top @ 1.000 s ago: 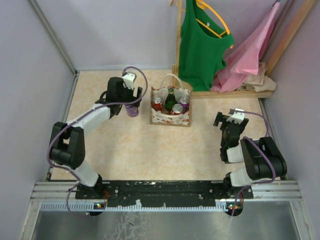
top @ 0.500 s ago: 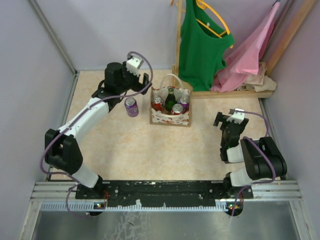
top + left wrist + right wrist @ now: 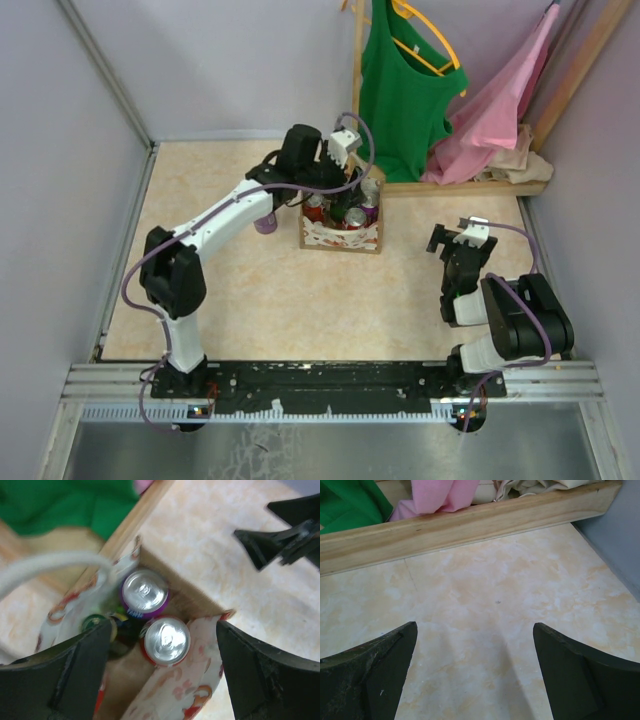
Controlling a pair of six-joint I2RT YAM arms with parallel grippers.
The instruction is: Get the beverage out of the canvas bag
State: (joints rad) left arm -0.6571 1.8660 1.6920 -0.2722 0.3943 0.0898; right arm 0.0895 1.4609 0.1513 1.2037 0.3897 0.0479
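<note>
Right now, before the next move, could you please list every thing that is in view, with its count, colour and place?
canvas bag: one, cream with red print, mid-table, in front of the rack
red cans: two visible, inside the bag
purple can in the bag: one, beside a red can
green bottle: one, in the bag, partly hidden
purple can on the table: one, left of the bag, apart from it
green top: one, hanging on the rack
pink garment: one, draped right of the green top
wooden rack: one, pale wood, far right
table: one, cream marbled
left pincer: black, open, above the bag
right pincer: black, open, over bare table at the right
</note>
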